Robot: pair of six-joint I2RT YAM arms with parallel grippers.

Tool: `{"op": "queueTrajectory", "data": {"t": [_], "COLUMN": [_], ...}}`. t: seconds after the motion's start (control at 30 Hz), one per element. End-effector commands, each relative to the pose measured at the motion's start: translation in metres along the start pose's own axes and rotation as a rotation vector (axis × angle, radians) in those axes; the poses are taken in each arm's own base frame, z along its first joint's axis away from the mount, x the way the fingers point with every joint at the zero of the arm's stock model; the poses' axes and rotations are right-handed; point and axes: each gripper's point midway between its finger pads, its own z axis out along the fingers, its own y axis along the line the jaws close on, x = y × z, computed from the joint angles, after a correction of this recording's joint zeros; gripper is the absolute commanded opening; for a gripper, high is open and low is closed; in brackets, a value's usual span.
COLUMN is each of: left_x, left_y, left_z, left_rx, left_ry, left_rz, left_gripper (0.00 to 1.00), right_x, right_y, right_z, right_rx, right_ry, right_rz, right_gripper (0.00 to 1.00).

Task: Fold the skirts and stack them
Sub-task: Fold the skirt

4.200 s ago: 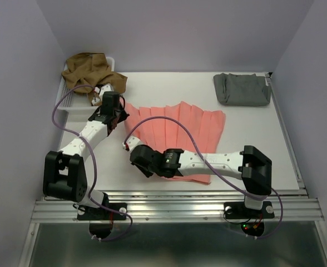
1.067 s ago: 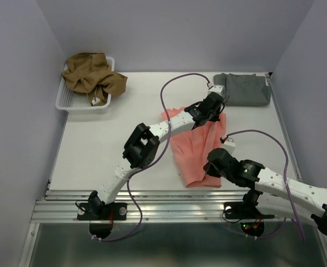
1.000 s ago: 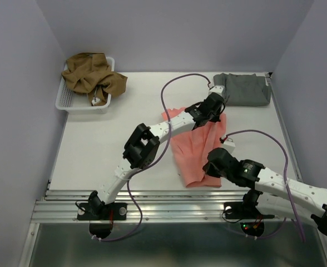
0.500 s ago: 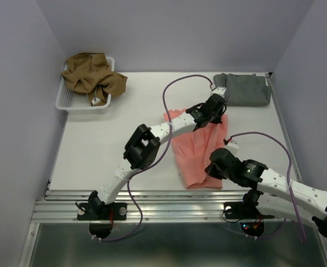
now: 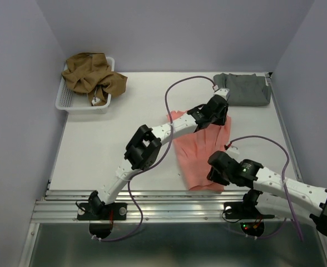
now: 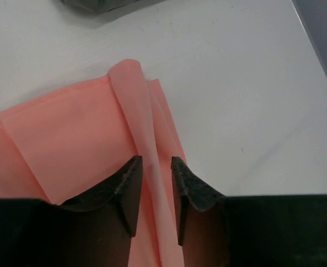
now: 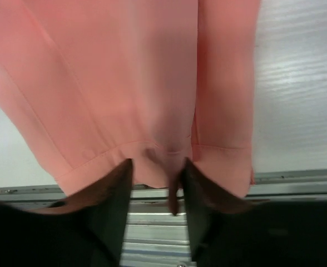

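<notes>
The salmon-pink skirt [image 5: 199, 150] lies folded roughly in half at the table's middle right. My left gripper [image 5: 220, 115] is letting go of a raised pleat at its far right corner [image 6: 152, 167]. My right gripper [image 5: 212, 177] is letting go of a bunch of its near hem [image 7: 163, 153], by the table's front edge. The grey skirt [image 5: 242, 89] lies folded at the back right, just beyond the left gripper, and its edge shows in the left wrist view [image 6: 97, 4]. The olive-brown skirt [image 5: 91, 75] is heaped in the basket.
The white mesh basket [image 5: 69, 103] stands at the back left corner. The metal rail [image 7: 152, 239] of the table's front edge runs right under my right gripper. Purple cables loop over the table from both arms. Walls close in the left, right and back.
The spread skirt has been folded over to the right, roughly in half. In the last second both grippers and the skirt have shifted a little to the right.
</notes>
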Motion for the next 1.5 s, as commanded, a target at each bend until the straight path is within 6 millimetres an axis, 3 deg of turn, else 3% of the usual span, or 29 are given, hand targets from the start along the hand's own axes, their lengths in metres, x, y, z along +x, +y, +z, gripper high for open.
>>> {"op": "queueTrajectory", "data": {"t": [0.0, 0.03, 0.1, 0.17, 0.2, 0.23, 0.33, 0.47, 0.53, 0.57, 0.6, 0.73, 0.77, 0.93, 1.03, 1.23, 1.3, 1.47], "left_x": [-0.059, -0.062, -0.071, -0.083, -0.088, -0.100, -0.117, -0.148, -0.144, -0.154, -0.156, -0.143, -0.130, -0.099, -0.090, -0.077, -0.072, -0.065], "left_y": [-0.030, -0.032, -0.036, -0.041, -0.043, -0.048, -0.054, -0.052, -0.034, -0.032, -0.018, 0.025, 0.037, 0.083, 0.093, 0.089, 0.087, 0.090], "left_z": [-0.017, -0.019, -0.027, -0.035, -0.040, -0.049, -0.065, -0.105, -0.110, -0.127, -0.131, -0.148, -0.149, -0.142, -0.136, -0.119, -0.110, -0.100], "left_rx": [0.103, 0.108, 0.121, 0.129, 0.133, 0.146, 0.158, 0.115, 0.042, 0.029, -0.019, -0.102, -0.118, -0.168, -0.179, -0.141, -0.125, -0.131], "left_ry": [-0.143, -0.149, -0.165, -0.190, -0.202, -0.225, -0.260, -0.324, -0.322, -0.346, -0.355, -0.333, -0.313, -0.229, -0.207, -0.160, -0.141, -0.118], "left_rz": [-0.016, -0.017, -0.008, 0.000, 0.008, 0.010, 0.029, 0.052, 0.061, 0.056, 0.043, -0.008, -0.014, -0.076, -0.074, -0.057, -0.055, -0.054], "left_gripper": [0.43, 0.53, 0.62, 0.83, 0.94, 0.99, 0.99, 0.99, 0.99, 0.99, 0.99, 0.99, 0.99, 0.99, 0.99, 0.99, 0.99, 0.99], "right_x": [-0.018, -0.020, -0.034, -0.044, -0.052, -0.059, -0.073, -0.086, -0.091, -0.094, -0.102, -0.104, -0.098, -0.091, -0.091, -0.099, -0.092, -0.081], "right_y": [-0.007, -0.015, -0.016, -0.014, -0.012, -0.004, 0.013, 0.040, 0.055, 0.059, 0.066, 0.089, 0.092, 0.108, 0.089, 0.047, 0.026, 0.004], "right_z": [-0.019, -0.024, -0.038, -0.047, -0.053, -0.061, -0.073, -0.084, -0.080, -0.077, -0.077, -0.058, -0.044, -0.002, 0.022, 0.041, 0.053, 0.075], "right_rx": [0.097, 0.138, 0.165, 0.162, 0.151, 0.117, 0.033, -0.071, -0.102, -0.100, -0.099, -0.084, -0.055, -0.071, -0.015, 0.055, 0.072, 0.060], "right_ry": [-0.038, -0.038, -0.080, -0.112, -0.144, -0.163, -0.210, -0.250, -0.269, -0.278, -0.307, -0.296, -0.265, -0.171, -0.124, -0.137, -0.101, -0.052], "right_rz": [-0.011, -0.030, -0.042, -0.053, -0.056, -0.074, -0.115, -0.177, -0.233, -0.244, -0.245, -0.297, -0.317, -0.318, -0.286, -0.222, -0.191, -0.142], "right_gripper": [0.51, 0.56, 0.60, 0.66, 0.85, 1.00, 1.00, 1.00, 1.00, 1.00, 1.00, 1.00, 1.00, 1.00, 1.00, 1.00, 1.00, 1.00]}}
